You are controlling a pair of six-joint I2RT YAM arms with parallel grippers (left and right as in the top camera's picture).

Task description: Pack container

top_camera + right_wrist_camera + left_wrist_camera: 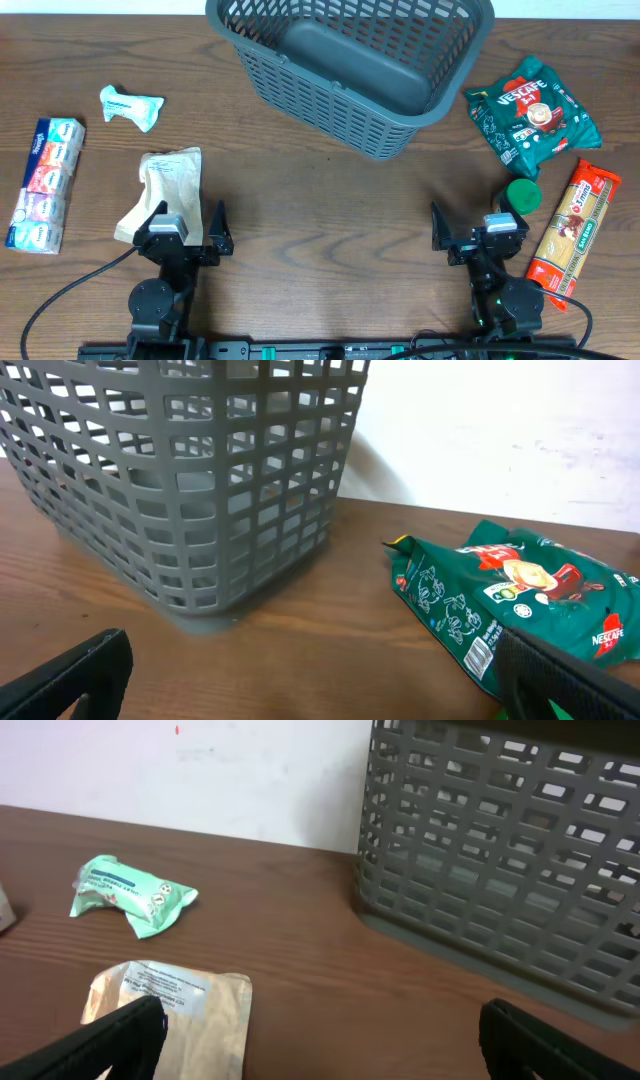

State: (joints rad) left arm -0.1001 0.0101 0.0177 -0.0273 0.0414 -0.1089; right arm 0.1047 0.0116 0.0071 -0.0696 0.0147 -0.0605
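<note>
The container point(330, 90) runs off the top edge of the overhead view, so its far rim is lost to me. From above, my left gripper point(190, 212) covers part of the near end of the tan pouch point(170, 175). My right gripper point(470, 215) hides part of a round green thing point(523, 193) that I cannot identify. In my right wrist view the green coffee bag point(510, 600) is cut off at the right edge. The print on the mint packet point(125, 895) is too small to read.

A tan pouch point(165, 180) is lying just under the left gripper point(188, 217). A green round lid point(523, 193) and a spaghetti pack point(575, 220) are crowding the outer side of the right gripper point(468, 224). Bare table point(320, 200) is stretching open from both up to the grey basket point(350, 70), whose top is gaping wide.
</note>
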